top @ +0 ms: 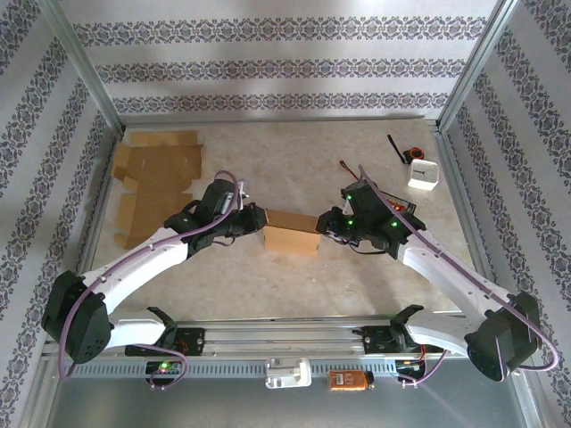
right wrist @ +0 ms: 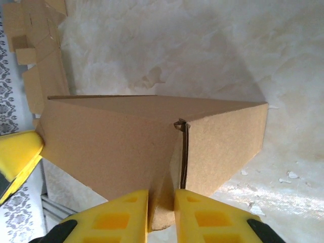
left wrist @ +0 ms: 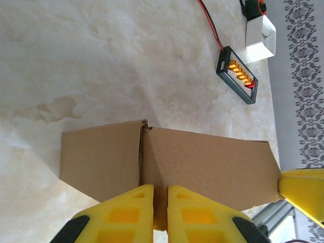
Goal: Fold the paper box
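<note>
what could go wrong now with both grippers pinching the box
The left gripper and right gripper each pinch only a thin edge of the box, so it could slip out or crease. Uneven pushing might twist or flatten it. The corner seam looks slightly gapped and may pop open.

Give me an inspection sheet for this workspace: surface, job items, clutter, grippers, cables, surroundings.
Surface: pale marbled table, faint stains.
Job's things: brown paper box at centre, partly folded; flat cardboard sheets back left.
Clutter: white box and black board with orange connectors, back right.
Grippers: left gripper and right gripper each pinch an opposite end of the paper box between yellow fingers.
Cables: red-and-black wire to the board; purple cable along the left arm.
Surroundings: patterned walls, metal frame.
</note>
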### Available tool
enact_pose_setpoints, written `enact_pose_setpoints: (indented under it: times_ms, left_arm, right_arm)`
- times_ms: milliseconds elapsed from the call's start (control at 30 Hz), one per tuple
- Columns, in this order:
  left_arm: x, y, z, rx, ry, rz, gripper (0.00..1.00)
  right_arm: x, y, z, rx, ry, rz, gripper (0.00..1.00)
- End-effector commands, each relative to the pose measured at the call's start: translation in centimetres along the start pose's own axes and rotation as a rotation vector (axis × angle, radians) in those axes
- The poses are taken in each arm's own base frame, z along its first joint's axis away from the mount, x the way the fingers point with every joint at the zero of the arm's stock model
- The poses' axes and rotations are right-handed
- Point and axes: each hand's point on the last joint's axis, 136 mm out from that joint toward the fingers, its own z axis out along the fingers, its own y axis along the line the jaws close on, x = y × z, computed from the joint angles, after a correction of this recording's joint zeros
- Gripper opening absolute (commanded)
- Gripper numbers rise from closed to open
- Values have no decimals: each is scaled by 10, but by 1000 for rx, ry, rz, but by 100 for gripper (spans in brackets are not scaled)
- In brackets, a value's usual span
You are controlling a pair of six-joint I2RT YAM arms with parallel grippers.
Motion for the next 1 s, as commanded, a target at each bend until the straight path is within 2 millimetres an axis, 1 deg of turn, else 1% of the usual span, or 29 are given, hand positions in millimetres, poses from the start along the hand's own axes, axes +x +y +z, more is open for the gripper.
enact_pose_setpoints:
  times_ms: [0, 67, 133, 333, 433, 533, 600, 700, 767, 800, 867, 933, 967]
  left_arm:
    - [45, 81, 2, -329, 148, 79, 12]
    - [41, 87, 1, -370, 139, 114, 12]
    - [35, 87, 0, -383, 127, 143, 12]
    - [21, 69, -4, -346, 110, 231, 18]
    - [16, 66, -11, -352, 101, 305, 22]
    - [14, 62, -17, -335, 91, 370, 22]
    - [15, 48, -21, -260, 84, 415, 25]
    - [14, 14, -30, -82, 31, 453, 36]
    - [10, -2, -37, -2, -29, 435, 40]
    - [8, -5, -41, 19, -60, 418, 40]
    - [7, -1, -44, 14, -94, 381, 38]
    - [12, 1, -44, 26, -89, 354, 35]
    - [15, -1, -43, 45, -85, 343, 34]
  right_arm:
    - [14, -60, 9, 235, 19, -17, 20]
    - [10, -61, 6, 253, 3, -40, 20]
    - [6, -60, 2, 271, -9, -59, 19]
    - [0, -54, -2, 273, -17, -82, 19]
    - [0, -52, -1, 269, -17, -79, 19]
    - [0, -51, -1, 266, -16, -77, 19]
    - [0, -49, -1, 260, -15, -80, 19]
    - [-2, -46, 0, 258, -13, -83, 19]
    - [-3, -45, 1, 258, -12, -87, 19]
    - [-4, -44, 1, 259, -11, -89, 19]
    - [-4, -43, 2, 257, -9, -90, 19]
    - [-5, -41, 3, 256, -9, -90, 19]
    - [-5, -41, 3, 256, -8, -90, 19]
